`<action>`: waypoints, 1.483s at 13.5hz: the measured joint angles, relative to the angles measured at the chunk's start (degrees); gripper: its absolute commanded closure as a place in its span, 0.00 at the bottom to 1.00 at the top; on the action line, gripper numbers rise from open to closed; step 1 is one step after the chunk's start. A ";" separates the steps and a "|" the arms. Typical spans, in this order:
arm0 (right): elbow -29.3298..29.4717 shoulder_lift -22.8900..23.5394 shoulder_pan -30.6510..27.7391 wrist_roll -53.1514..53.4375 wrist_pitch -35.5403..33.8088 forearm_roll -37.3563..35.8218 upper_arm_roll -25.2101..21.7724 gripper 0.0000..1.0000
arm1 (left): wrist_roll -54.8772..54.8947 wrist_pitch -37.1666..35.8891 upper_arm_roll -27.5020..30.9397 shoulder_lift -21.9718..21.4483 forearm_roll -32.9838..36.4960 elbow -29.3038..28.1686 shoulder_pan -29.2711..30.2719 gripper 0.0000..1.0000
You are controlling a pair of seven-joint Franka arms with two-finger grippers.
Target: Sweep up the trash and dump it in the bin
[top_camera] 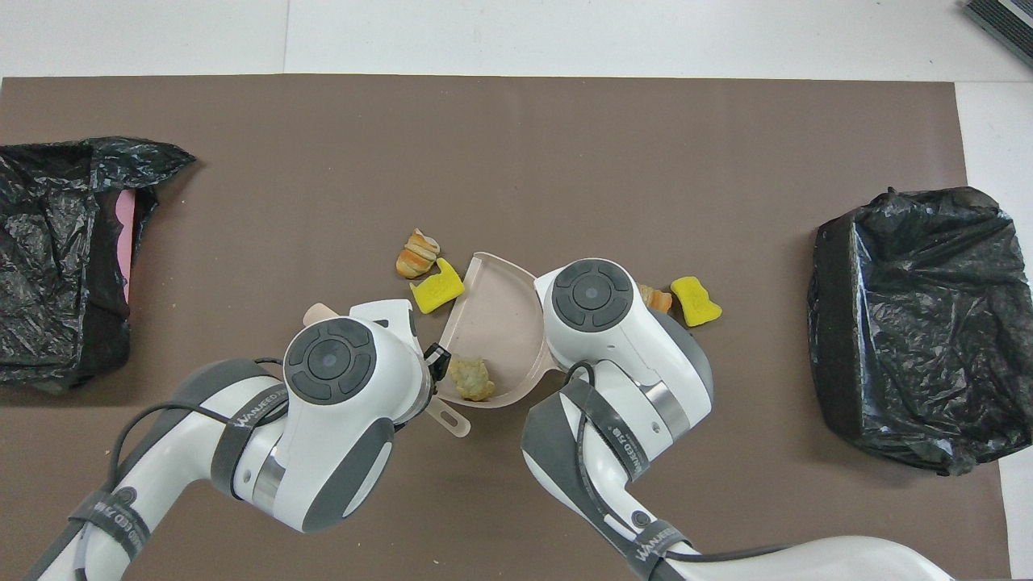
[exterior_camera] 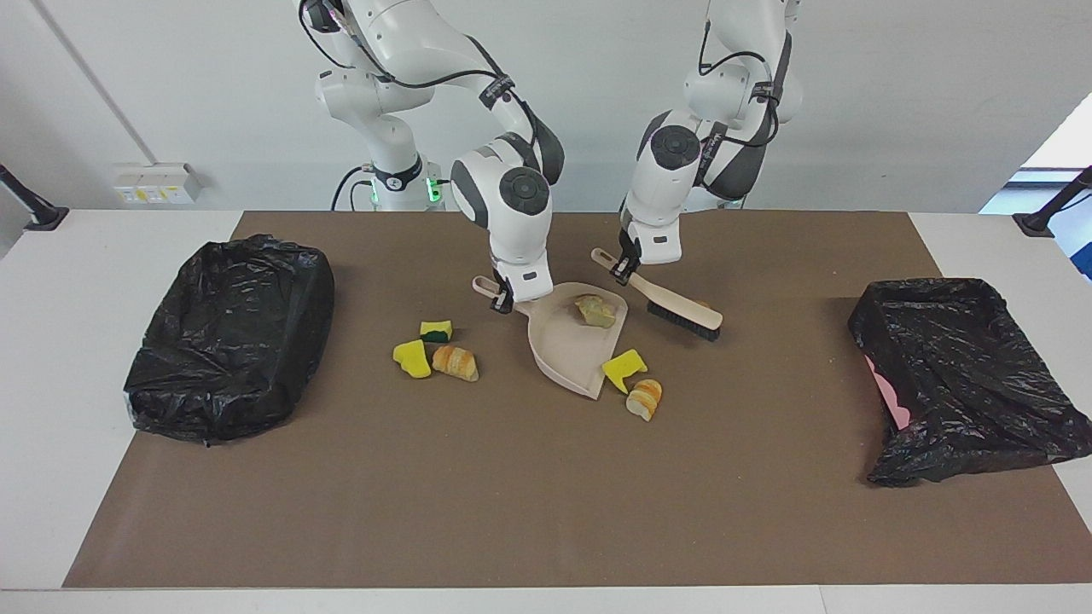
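Near the middle of the brown mat (exterior_camera: pixel 512 495), the beige dustpan (exterior_camera: pixel 573 350) lies flat, its handle clamped in the fingers of the right gripper (exterior_camera: pixel 503 300). One pale beige wad (exterior_camera: pixel 595 310) rests inside the pan. Beside the pan's open lip, toward the left arm's end of the table, lie a yellow sponge chunk (exterior_camera: pixel 624 368) and a striped pastry piece (exterior_camera: pixel 644 398). Toward the right arm's end lie a green-sided sponge chunk (exterior_camera: pixel 437 331), a second yellow sponge chunk (exterior_camera: pixel 412 359) and a golden-brown pastry piece (exterior_camera: pixel 455 362). The left gripper (exterior_camera: pixel 625 269) is closed on the handle of the beige brush (exterior_camera: pixel 674 305), whose black bristles slant down to the mat just beside the pan. The facing view alone shows both grips and the full brush; in the overhead view the left arm's wrist (top_camera: pixel 343 379) covers nearly all of the brush, leaving only its two ends visible, and the right arm's wrist (top_camera: pixel 593 298) hides the green-sided chunk and most of the pastry next to it. Two bins lined with black bags stand at the mat's ends: one (exterior_camera: pixel 226 337) at the right arm's end, the other (exterior_camera: pixel 964 375) at the left arm's end; pink shows under its liner.
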 measured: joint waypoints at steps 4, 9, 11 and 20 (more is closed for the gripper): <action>0.00 0.00 0.00 0.00 0.00 0.00 0.00 1.00 | 6.82 -13.11 0.30 -0.61 0.44 5.09 3.53 1.00; 0.00 0.00 0.00 0.00 0.00 0.00 0.00 1.00 | 10.52 -18.09 -0.29 -4.34 0.53 -0.64 3.48 1.00; 0.00 0.00 0.00 0.00 0.00 0.00 0.00 1.00 | 10.52 -17.77 -0.40 -6.49 0.32 -5.04 3.40 1.00; 0.00 0.00 0.00 0.00 0.00 0.00 0.00 1.00 | 9.52 -4.78 -0.40 -5.69 -2.82 -9.35 3.34 1.00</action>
